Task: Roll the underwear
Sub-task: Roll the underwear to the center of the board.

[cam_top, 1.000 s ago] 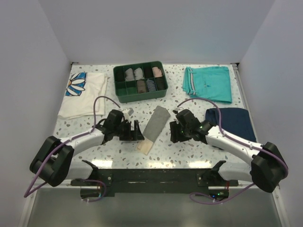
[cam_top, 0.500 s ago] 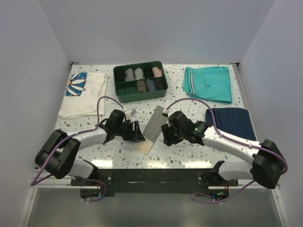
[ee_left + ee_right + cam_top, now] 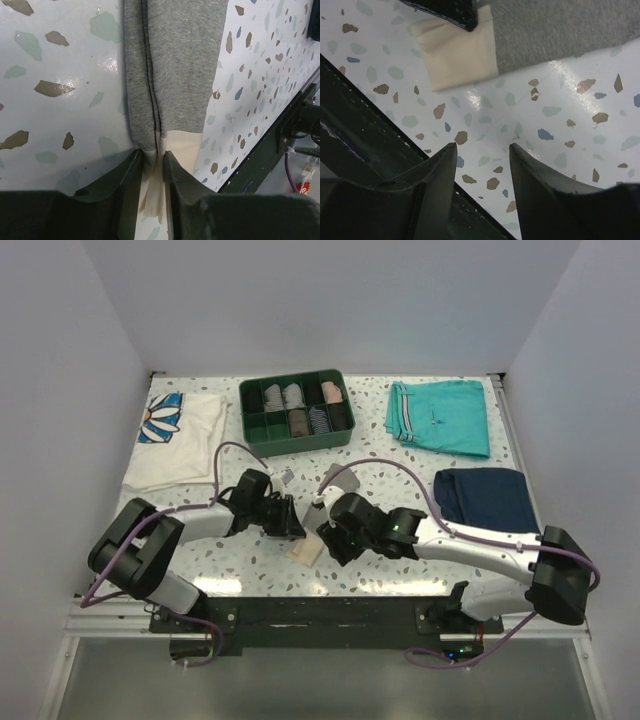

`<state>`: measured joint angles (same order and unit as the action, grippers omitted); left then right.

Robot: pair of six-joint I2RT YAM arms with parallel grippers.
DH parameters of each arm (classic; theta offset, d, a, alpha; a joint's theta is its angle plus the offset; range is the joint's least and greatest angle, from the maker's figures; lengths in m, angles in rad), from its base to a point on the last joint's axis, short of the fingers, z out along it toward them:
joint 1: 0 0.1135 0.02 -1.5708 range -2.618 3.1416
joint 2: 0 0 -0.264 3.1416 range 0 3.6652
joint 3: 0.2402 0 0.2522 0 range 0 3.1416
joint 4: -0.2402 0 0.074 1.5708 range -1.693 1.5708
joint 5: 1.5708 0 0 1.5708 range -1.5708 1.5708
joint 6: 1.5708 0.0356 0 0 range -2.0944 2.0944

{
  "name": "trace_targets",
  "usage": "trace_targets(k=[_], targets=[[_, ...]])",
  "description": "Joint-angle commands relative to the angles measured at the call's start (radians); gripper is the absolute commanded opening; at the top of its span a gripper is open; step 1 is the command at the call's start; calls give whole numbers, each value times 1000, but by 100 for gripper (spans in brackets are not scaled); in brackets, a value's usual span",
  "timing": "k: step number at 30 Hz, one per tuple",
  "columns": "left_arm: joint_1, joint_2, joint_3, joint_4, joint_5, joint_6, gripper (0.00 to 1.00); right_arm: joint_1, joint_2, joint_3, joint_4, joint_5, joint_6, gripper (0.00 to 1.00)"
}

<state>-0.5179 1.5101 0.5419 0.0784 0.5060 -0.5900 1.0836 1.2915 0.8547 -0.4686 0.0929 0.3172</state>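
**Pinch set on the beige end, rolling not yet begun**

Top view: the underwear [image 3: 306,550] lies as a folded strip on the table [image 3: 200,540], between the two arms. Its beige end points toward the bases and part of the grey length is hidden under the right arm. The left gripper [image 3: 290,527] sits at the beige end and the right gripper [image 3: 328,538] is just beside it. No turn of cloth shows, so the step is judged to be securing the starting edge.

Left wrist view: the jaws are almost closed, with the fingers [image 3: 127,175] on either side of a bunched ridge where the beige band meets the grey. Cloth fills the gap, so this is a grip on the underwear [image 3: 175,75].

Right wrist view: the right gripper [image 3: 482,155] has its jaws partly open and holds nothing. It hangs over bare table just beside the beige corner [image 3: 460,55], apparently not touching it.

Next move, as a judgement: the right gripper takes the free corner, then both turn the beige end over onto the grey length, keeping the strip straight.
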Motion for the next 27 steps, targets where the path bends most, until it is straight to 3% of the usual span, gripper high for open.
trace_targets(k=[1, 12, 27], targets=[[-10, 62, -7, -120, -55, 44, 26, 81, 58, 84, 8, 90, -90, 50], [-10, 94, 23, -154, -66, 59, 20, 216, 247, 161, 59, 154, -178, 50], [-10, 107, 27, -166, -75, 62, 20, 260, 408, 208, 157, 185, -268, 50]])
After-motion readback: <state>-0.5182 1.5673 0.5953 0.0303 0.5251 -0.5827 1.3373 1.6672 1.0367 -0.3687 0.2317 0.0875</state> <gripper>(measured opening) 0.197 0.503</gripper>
